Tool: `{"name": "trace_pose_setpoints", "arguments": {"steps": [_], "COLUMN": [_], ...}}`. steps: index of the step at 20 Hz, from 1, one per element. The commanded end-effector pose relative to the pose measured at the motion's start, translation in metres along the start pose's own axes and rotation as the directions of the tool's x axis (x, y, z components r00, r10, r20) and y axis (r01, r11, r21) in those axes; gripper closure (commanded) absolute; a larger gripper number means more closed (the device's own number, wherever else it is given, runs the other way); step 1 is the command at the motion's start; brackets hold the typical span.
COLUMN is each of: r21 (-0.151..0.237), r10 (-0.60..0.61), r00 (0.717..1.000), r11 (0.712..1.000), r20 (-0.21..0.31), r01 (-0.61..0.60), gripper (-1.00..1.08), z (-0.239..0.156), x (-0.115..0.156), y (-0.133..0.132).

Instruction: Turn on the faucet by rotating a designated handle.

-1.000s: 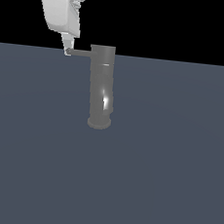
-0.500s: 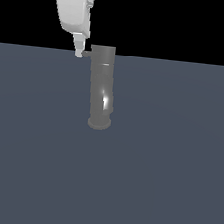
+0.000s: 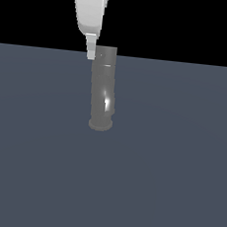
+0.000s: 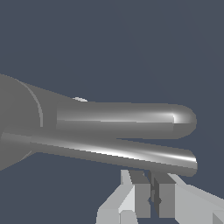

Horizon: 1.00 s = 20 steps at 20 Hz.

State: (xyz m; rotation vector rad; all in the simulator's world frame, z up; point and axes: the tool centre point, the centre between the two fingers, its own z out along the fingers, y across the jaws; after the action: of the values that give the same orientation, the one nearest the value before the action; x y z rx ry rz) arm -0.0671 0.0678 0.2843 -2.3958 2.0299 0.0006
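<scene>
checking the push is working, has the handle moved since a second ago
Yes. The handle stuck out from the faucet top toward the exterior view's left; now no bar shows there, with the pincer against the cylinder.

The white arm (image 3: 89,6) reaches down from above. The gripper (image 4: 152,199) points downward. Its jaws are nearly together.

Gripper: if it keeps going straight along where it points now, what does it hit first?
Probably the handle: the gripper has its fingertips right beside that bar in the wrist view. Depth is unclear, so it could pass by.
</scene>
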Motion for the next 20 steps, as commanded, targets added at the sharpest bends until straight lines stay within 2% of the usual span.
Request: {"name": "trace_pose_setpoints", "arguments": {"steps": [1, 13, 14, 15, 20], "r21": [0.001, -0.001, -0.001, -0.001, -0.001], "r10": [0.017, 0.024, 0.024, -0.010, -0.005], "r00": [1.000, 1.000, 1.000, 1.000, 1.000], "r11": [1.000, 1.000, 1.000, 1.000, 1.000], "r20": [-0.001, -0.001, -0.001, 0.001, 0.000], "r01": [-0.017, -0.024, -0.024, 0.010, 0.005], "gripper": [1.08, 1.08, 1.08, 1.08, 1.08], "z": [0.000, 0.000, 0.000, 0.000, 0.000], "x": [0.024, 0.097, 0.097, 0.074, 0.088], "y": [0.000, -0.003, -0.003, -0.006, -0.018]}}
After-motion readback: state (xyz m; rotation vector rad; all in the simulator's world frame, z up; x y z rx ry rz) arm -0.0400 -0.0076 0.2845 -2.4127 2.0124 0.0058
